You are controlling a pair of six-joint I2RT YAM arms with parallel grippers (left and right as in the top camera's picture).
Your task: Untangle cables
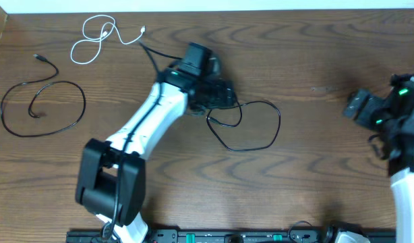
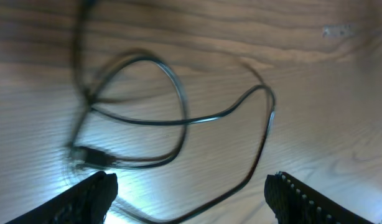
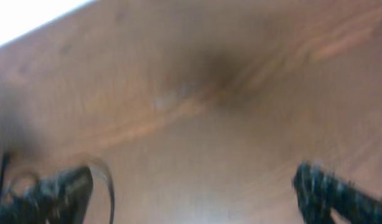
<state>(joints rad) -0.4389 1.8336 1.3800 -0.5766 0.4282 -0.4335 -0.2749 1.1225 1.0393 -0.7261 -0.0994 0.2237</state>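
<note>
Three cables lie apart on the brown table point(image 1: 315, 40). A white cable point(image 1: 96, 40) is curled at the far left. A black cable point(image 1: 42, 108) forms a wide ring near the left edge. A second black cable point(image 1: 251, 125) loops at the centre. My left gripper point(image 1: 224, 94) hangs over that centre cable's left end, open. In the left wrist view the cable point(image 2: 178, 121) crosses itself and its plug point(image 2: 91, 155) lies near the left finger. A strand passes on the table between the spread fingers point(image 2: 309, 199), ungripped. My right gripper point(image 1: 355, 104) is open at the right, over bare wood.
A dark rail point(image 1: 227, 236) runs along the table's front edge by the arm bases. The left arm's white link point(image 1: 146, 118) stretches diagonally over the table. The right wrist view is blurred, showing wood between its gripper point(image 3: 194, 186).
</note>
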